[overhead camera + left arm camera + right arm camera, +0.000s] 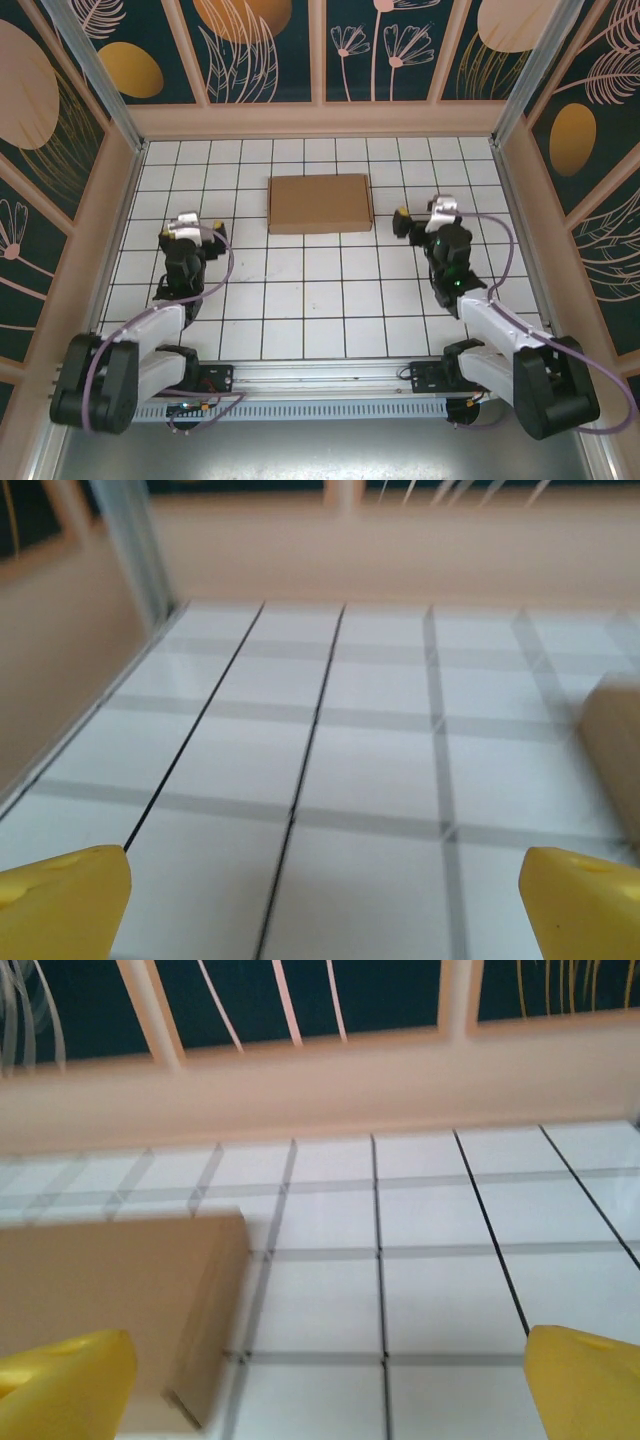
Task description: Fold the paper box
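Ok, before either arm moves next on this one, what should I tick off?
1. Box looks closed, a flat rectangle seen from above: ok.
2. Box lies flat on the table, square to the tile lines: ok.
3. Left gripper open with nothing between its fingers: ok.
4. Right gripper open with nothing between its fingers: ok.
5. Both grippers apart from the box, which lies between them and a little farther out: ok.
6. Flaps tucked in and locked: cannot tell, no seam or tab shows.
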### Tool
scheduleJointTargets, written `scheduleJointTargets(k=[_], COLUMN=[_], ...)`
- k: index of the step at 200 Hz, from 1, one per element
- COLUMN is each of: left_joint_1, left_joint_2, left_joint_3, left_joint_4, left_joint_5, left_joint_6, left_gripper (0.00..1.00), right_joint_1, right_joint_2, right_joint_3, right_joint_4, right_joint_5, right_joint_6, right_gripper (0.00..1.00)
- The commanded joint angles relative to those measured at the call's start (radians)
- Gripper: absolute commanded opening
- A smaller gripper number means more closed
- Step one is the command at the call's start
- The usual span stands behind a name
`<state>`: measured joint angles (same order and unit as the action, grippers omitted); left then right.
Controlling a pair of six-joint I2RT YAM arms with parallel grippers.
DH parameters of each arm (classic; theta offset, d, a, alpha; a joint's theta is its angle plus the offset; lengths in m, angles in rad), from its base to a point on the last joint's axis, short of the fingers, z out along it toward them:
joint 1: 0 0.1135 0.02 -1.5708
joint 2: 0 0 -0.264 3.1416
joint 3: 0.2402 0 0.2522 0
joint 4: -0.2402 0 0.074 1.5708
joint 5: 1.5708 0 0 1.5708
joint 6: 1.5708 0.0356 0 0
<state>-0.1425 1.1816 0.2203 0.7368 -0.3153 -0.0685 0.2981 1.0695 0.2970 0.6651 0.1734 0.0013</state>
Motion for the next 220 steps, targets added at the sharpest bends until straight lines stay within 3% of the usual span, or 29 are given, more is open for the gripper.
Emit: scheduleJointTargets(k=[1,8,17,31,43,51,59,65,73,96,104,220], left_joint_1=[0.049,0.052,0.064,0.084,0.116,0.119,0.121,0.123,0.124,0.139,0.139,0.139], left_joint_2=[0.132,0.151,0.196,0.267,0.277,0.328,0.367,0.331,0.340,0.345,0.345,0.338], left_joint_3=[-0.004,0.015,-0.003,-0.009,-0.029,-0.051,-0.062,-0.035,0.028,0.027,0.027,0.017], left_joint_4=[0.342,0.336,0.462,0.525,0.553,0.656,0.744,0.630,0.523,0.521,0.521,0.533], left_joint_5=[-0.034,-0.030,-0.015,-0.103,0.041,0.070,0.099,0.134,0.164,0.190,0.190,0.191], left_joint_6=[-0.006,0.009,0.006,-0.058,-0.050,-0.036,-0.024,-0.018,-0.004,-0.013,-0.013,-0.010], left_gripper=[0.99,0.99,0.99,0.99,0.99,0.99,0.99,0.99,0.99,0.99,0.99,0.99], right_joint_1=[-0.017,-0.031,-0.054,-0.095,-0.138,-0.170,-0.253,-0.313,-0.346,-0.392,-0.362,-0.329], right_joint_2=[0.087,0.141,0.221,0.332,0.428,0.439,0.437,0.486,0.537,0.505,0.484,0.495], right_joint_3=[-0.157,-0.187,-0.187,-0.179,-0.185,-0.194,-0.212,-0.225,-0.235,-0.097,-0.075,-0.086], right_joint_4=[0.540,0.635,0.684,0.739,0.835,0.859,0.847,0.918,1.031,0.728,0.631,0.675], right_joint_5=[0.090,0.114,0.165,0.154,0.087,0.087,-0.073,-0.198,-0.239,-0.349,-0.294,-0.224], right_joint_6=[-0.184,-0.208,-0.191,-0.156,-0.143,-0.099,-0.033,-0.005,0.020,0.039,0.012,-0.002], right_gripper=[0.99,0.99,0.99,0.99,0.99,0.99,0.99,0.99,0.99,0.99,0.99,0.99])
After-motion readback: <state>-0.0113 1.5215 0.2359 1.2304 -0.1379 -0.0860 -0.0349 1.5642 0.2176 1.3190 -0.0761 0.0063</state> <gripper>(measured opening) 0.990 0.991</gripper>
